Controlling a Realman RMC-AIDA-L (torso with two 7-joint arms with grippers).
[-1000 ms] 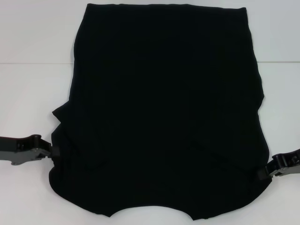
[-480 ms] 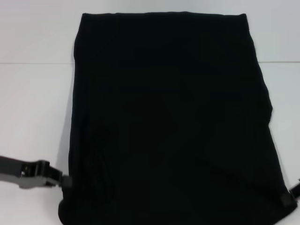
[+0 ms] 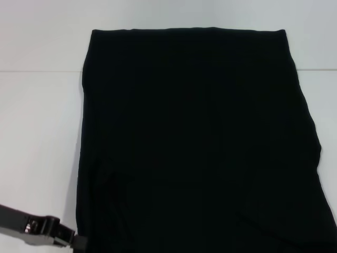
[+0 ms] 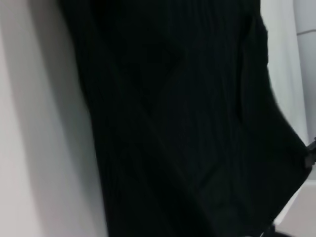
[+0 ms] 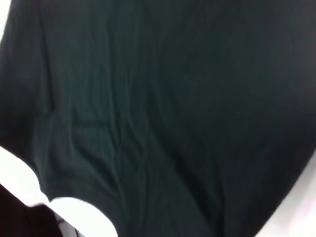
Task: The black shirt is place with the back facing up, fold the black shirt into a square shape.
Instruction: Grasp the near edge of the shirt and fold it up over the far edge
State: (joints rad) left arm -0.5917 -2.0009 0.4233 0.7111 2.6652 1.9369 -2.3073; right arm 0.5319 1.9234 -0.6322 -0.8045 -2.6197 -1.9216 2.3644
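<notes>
Pulled nearer, black shirt [image 3: 195, 142] overruns near edge, left hand [image 3: 73, 242] gripping its left edge, right hand unseen.

A white tabletop [image 3: 37, 137] is taking up the left side of the scene, running from the near edge out to a faint straight seam [image 3: 39, 70] that is crossing left to right at the far end. Beyond that seam a paler white surface [image 3: 47, 31] is stretching across the far part of the scene. A narrow strip of the same tabletop is showing on the right, far side. A soft shadow [image 3: 75, 158] is lying on the tabletop.
</notes>
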